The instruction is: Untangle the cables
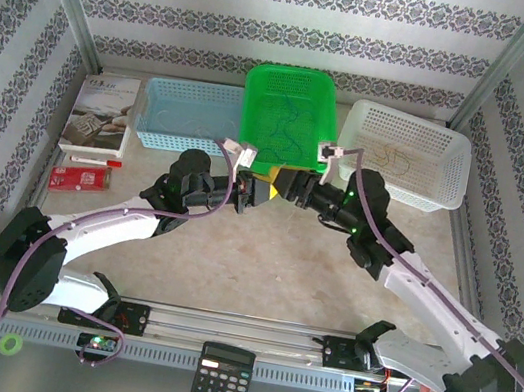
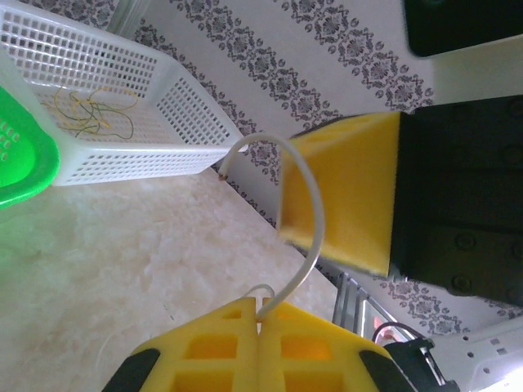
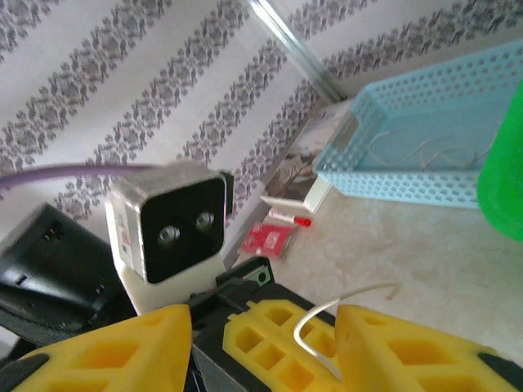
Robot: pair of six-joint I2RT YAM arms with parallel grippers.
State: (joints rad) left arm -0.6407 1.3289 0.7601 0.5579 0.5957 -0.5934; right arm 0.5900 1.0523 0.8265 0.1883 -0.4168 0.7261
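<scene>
Left wrist view: left tool squeezes a white cable; right tool is half open near the green basket.

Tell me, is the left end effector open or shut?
Shut: the fingers of the left end effector meet, pinching the pale white cable.

Three baskets, two grippers, one calculator

We read no legible text. Book left of the blue basket: cover print too small. Red packet front-left of it and calculator well in front: markings blurred.
</scene>
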